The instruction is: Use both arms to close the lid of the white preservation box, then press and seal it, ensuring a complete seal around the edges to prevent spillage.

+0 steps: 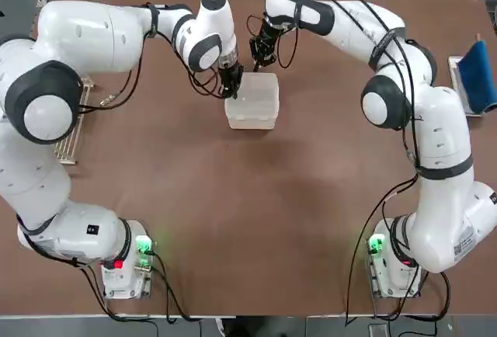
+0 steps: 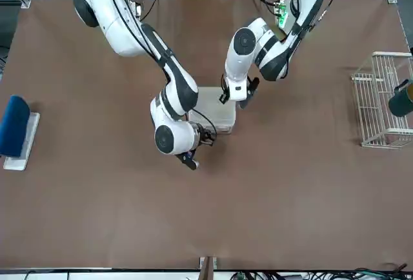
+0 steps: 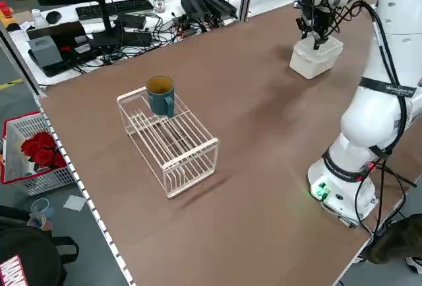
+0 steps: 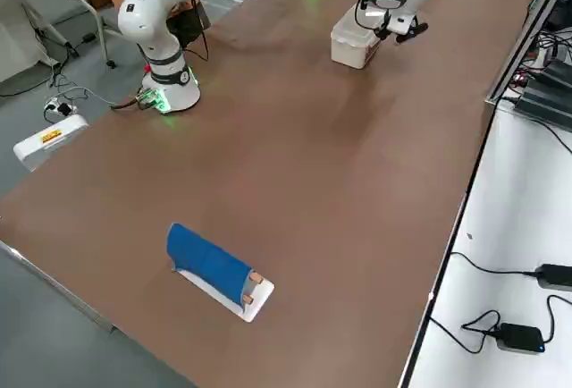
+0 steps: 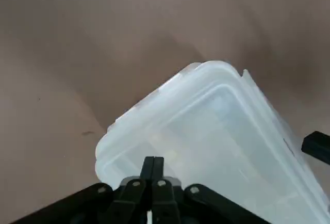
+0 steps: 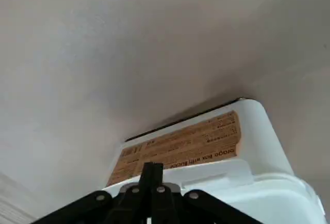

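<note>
In the front view, right of centre, the left gripper (image 2: 240, 96), pressed together, is over the lid (image 5: 227, 146). Near the middle, the right gripper (image 2: 193, 157), also pressed together, is beside the white preservation box (image 2: 216, 109), just above centre.

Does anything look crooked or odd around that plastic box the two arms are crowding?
Nothing looks spilled or broken. The lid lies over the white box. In the right wrist view, a latch tab sticks out past the brown label, so that side looks unfastened.
</note>
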